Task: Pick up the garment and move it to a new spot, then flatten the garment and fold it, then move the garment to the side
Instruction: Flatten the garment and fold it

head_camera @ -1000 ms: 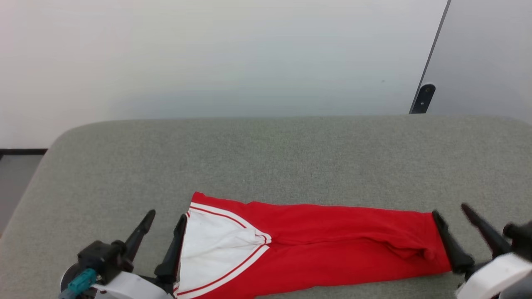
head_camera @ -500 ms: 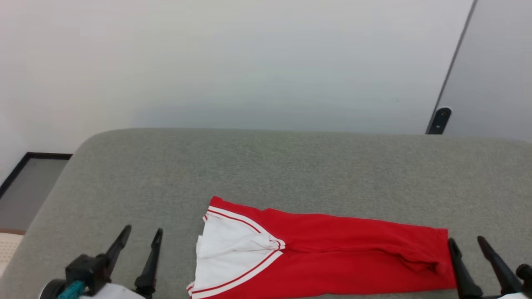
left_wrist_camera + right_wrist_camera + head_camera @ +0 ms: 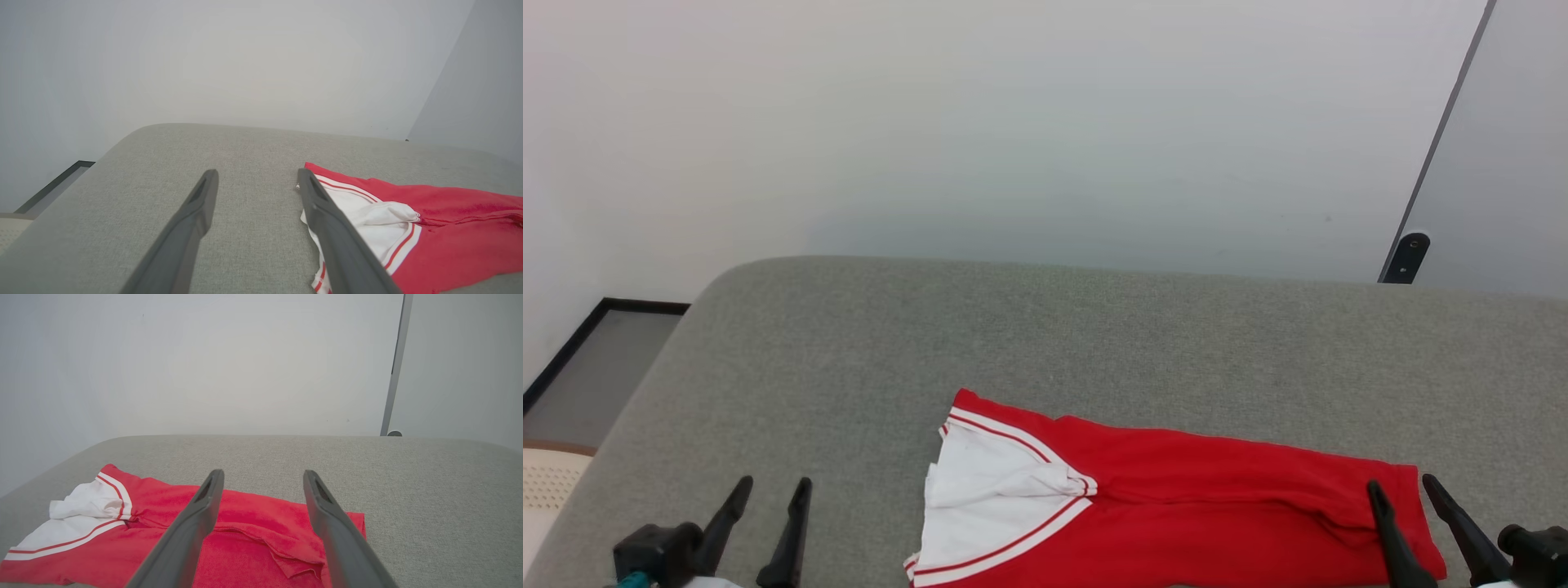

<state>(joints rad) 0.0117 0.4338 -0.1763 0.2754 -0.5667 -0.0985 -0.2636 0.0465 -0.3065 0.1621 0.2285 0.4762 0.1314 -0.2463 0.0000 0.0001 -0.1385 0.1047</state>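
The garment [image 3: 1176, 506], red with a white sleeve and red-and-white trim, lies folded into a long strip along the front of the grey padded table [image 3: 1045, 335]. My left gripper [image 3: 774, 486] stands open at the lower left, well clear of the sleeve end. In the left wrist view the left gripper [image 3: 258, 175] has bare grey surface between its fingers and the garment [image 3: 441, 220] to its right. My right gripper [image 3: 1403, 483] is open over the red end at the lower right. In the right wrist view the right gripper [image 3: 264, 475] hovers above the garment [image 3: 253, 522], holding nothing.
A pale wall rises behind the table. A dark bracket [image 3: 1410, 247] sits at the foot of a vertical wall seam at the far right. Dark-framed floor [image 3: 596, 367] shows beyond the table's left edge. The table's far half is bare grey fabric.
The head camera has shifted, so the scene sits further right and lower. Both grippers have drawn back toward the bottom edge; the left one has come away from the sleeve end.
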